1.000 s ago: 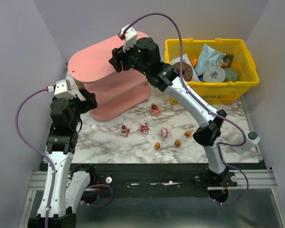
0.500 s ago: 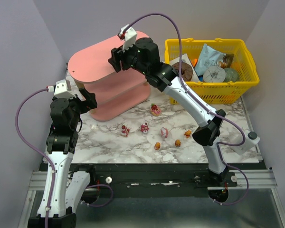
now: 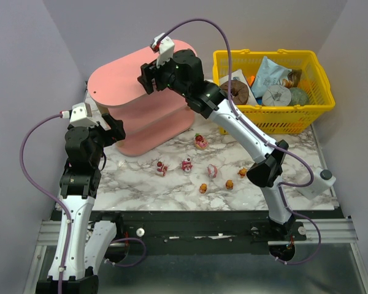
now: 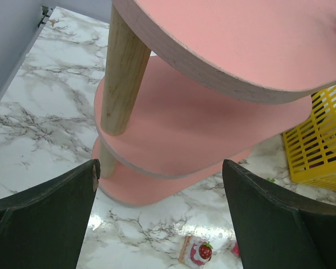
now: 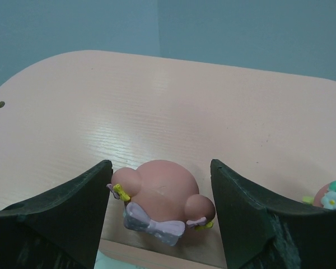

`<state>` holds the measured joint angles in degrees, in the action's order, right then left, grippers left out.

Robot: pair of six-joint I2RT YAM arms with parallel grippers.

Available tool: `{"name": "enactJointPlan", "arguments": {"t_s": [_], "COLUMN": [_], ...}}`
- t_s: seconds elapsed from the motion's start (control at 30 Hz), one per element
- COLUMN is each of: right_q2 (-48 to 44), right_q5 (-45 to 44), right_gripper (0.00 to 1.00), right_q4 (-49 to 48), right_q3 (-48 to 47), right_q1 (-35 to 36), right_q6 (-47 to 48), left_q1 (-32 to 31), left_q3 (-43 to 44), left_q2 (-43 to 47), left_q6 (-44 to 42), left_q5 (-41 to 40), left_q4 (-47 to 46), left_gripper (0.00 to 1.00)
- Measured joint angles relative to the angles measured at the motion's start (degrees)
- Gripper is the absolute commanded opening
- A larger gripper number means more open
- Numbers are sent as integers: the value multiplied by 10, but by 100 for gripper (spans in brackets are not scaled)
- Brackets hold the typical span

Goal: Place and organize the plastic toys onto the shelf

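The pink three-tier shelf [image 3: 126, 82] stands at the back left. My right gripper [image 3: 148, 76] hovers over its top board, open. In the right wrist view a pink round-eared figurine with a lilac bow [image 5: 159, 196] rests on the top board [image 5: 185, 112] near its edge, between my spread fingers [image 5: 161, 210], with almost no gap on either side. Another toy with small flowers [image 5: 331, 197] sits at the right edge. My left gripper [image 3: 116, 131] is open and empty beside the shelf's left end [image 4: 213, 117]. Several toys lie on the table, among them a strawberry one [image 3: 200, 142] and an orange one [image 3: 203, 188].
A yellow mesh basket [image 3: 319, 110] with packets and a brown ring stands at the back right. In the left wrist view a strawberry cake toy [image 4: 199, 251] lies on the marble in front of the shelf, with the basket's corner [image 4: 319, 145] to the right.
My right gripper has shifted slightly left over the top board. The left arm and the toys on the table have not moved.
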<state>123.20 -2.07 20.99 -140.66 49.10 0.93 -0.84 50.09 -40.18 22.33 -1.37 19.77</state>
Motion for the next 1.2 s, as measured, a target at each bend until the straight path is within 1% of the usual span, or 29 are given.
{"name": "enactJointPlan", "arguments": {"t_s": [0.03, 0.13, 0.17, 0.27, 0.43, 0.83, 1.0, 1.2], "right_q2": [0, 0, 0, 0, -1, -14, -34, -78], "right_q5": [0, 0, 0, 0, 2, 7, 19, 42], "right_gripper": [81, 88, 93, 98, 100, 100, 100, 100], "right_q4": [-2, -5, -6, -17, -29, -47, -48, -51], "right_q3": [0, 0, 0, 7, 25, 30, 32, 57], "right_q1": [0, 0, 0, 0, 0, 0, 0, 0], "right_q6": [0, 1, 1, 7, 13, 29, 37, 41], "left_q1": [0, 0, 0, 0, 0, 0, 0, 0], "left_q3": [0, 0, 0, 0, 0, 0, 0, 0], "left_q2": [0, 0, 0, 0, 0, 0, 0, 0], "left_q6": [0, 0, 0, 0, 0, 0, 0, 0], "left_q5": [0, 0, 0, 0, 0, 0, 0, 0], "left_q4": [0, 0, 0, 0, 0, 0, 0, 0], "left_gripper": [99, 99, 99, 99, 99, 99, 99, 99]}}
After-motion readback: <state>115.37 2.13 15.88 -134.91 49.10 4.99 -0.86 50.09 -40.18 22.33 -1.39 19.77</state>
